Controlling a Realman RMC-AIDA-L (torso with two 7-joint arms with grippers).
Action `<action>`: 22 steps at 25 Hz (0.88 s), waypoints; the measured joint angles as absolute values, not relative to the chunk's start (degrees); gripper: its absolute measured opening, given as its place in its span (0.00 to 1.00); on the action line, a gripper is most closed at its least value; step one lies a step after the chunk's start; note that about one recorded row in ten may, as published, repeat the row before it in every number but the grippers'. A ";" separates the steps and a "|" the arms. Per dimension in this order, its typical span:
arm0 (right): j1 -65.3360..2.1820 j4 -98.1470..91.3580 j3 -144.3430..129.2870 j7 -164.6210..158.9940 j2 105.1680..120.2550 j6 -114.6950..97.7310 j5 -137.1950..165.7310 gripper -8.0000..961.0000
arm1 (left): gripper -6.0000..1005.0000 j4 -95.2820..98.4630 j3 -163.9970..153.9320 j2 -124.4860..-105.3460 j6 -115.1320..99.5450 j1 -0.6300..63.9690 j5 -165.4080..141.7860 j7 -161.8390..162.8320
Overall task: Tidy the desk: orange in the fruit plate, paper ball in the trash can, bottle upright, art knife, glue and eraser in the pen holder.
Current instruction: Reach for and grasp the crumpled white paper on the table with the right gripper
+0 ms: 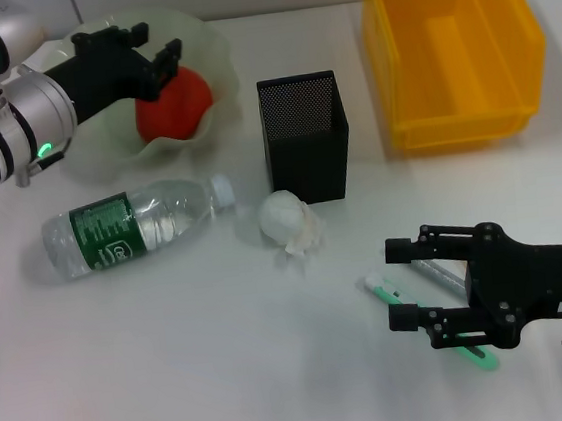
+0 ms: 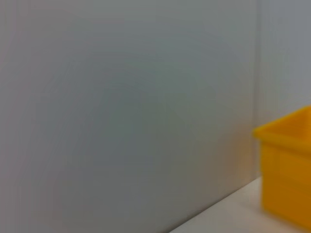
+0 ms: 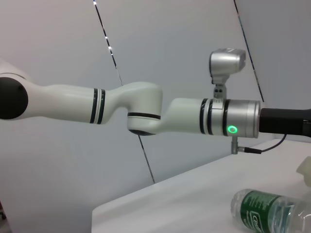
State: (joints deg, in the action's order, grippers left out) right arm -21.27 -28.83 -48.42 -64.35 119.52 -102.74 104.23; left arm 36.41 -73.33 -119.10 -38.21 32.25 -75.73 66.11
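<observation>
Two pincers: both at work over the white bench (image 1: pixel 178 382).
Left pincer (image 1: pixel 149 51): jaws spread, holding nothing, hovering just above the orange (image 1: pixel 174 103), which already lies in the fruit plate (image 1: pixel 205 37).
Right pincer (image 1: pixel 407 284): jaws parted and empty, well above the near right of the bench, its fingers on either side of the art knife (image 1: pixel 390 293) and the glue (image 1: pixel 437 277).
Art knife: flat on the bench, white end toward the paper ball (image 1: pixel 290 222), middle hidden under the pincer.
Glue: lies just beside the knife, mostly covered by the pincer body.
Risk, right side: knife and glue lie so close that closing once lowered could catch both, or pinch one askew and flick the other away.
Risk, left side: the wavy rim is near the fingers; a careless withdrawal could nudge the plate.
Bottle (image 1: pixel 132 226): on its side, cap pointing at the paper ball, not yet upright.
Pen holder (image 1: pixel 304 136): upright just behind the paper ball, between the fruit plate and the trash can (image 1: pixel 450 47).
In the way: the paper ball sits before the pen holder, near any low path from the knife.
Eraser: not to be seen.
</observation>
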 joint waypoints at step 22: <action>-21.44 -32.08 -44.69 -71.04 119.00 -99.59 104.29 0.77 | 0.43 36.21 -64.21 -118.46 -102.51 20.27 -84.00 60.86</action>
State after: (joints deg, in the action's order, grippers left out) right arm -21.44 -32.08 -44.69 -71.05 119.00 -99.59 104.29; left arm 36.21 -64.21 -118.46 -102.50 20.27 -84.00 60.86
